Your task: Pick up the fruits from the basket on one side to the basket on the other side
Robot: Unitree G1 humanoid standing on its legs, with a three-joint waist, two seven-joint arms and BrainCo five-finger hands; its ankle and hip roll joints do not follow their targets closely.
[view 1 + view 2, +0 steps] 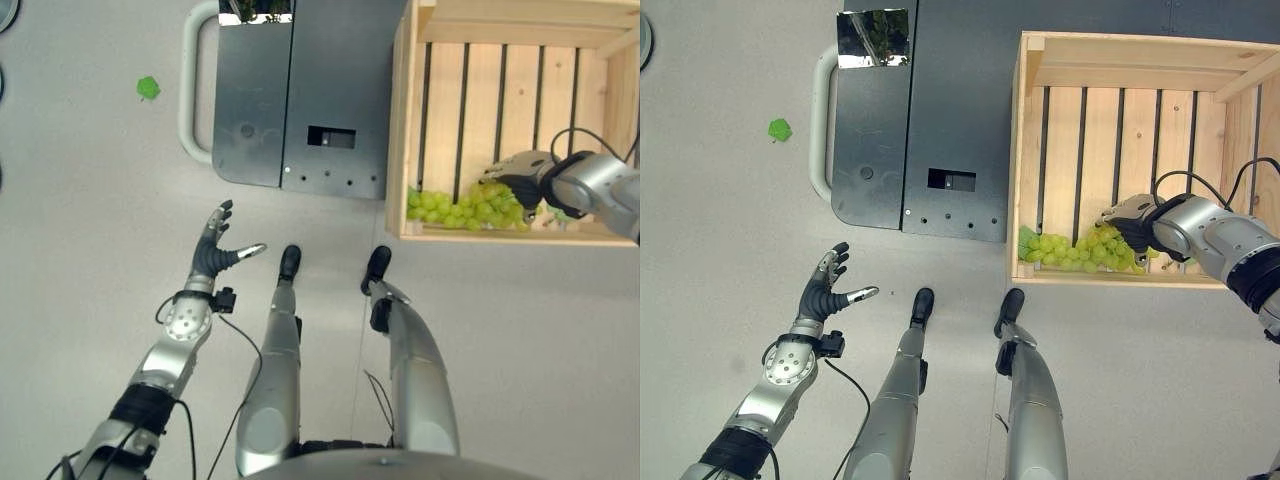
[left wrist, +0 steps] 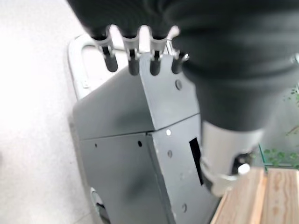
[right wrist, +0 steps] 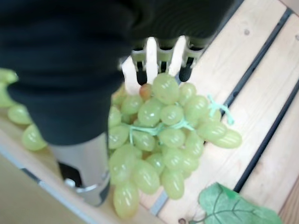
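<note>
Presently, item one: a bunch of pale green grapes (image 3: 163,149) with a thin green stem, lying on the slatted bottom of an open light wooden crate (image 1: 1025,150), against the crate's near wall. A loose green leaf (image 3: 233,205) lies on the slats just beside the bunch.

Item two: right hand (image 1: 1135,222), reached into the crate and resting over the top of the bunch. In the right wrist view its fingers (image 3: 184,65) touch the upper grapes, the thumb alongside; they have not clamped on the bunch but merely rest against it.

Item three: left hand (image 1: 212,250), held over the grey floor, well apart from the crate, fingers straight and spread, holding nothing.

Item four: a grey metal cart base (image 1: 285,100) with a pale tubular handle, between the left hand and the crate. A small green scrap (image 1: 148,88) lies on the floor beyond the left hand.

Step in hand, by judgement: the pick-up of the grapes, at the point of taking hold. The next move calls for a firm but gentle closing round the bunch's upper part, then a straight lift clear of the crate wall before carrying it across.
</note>
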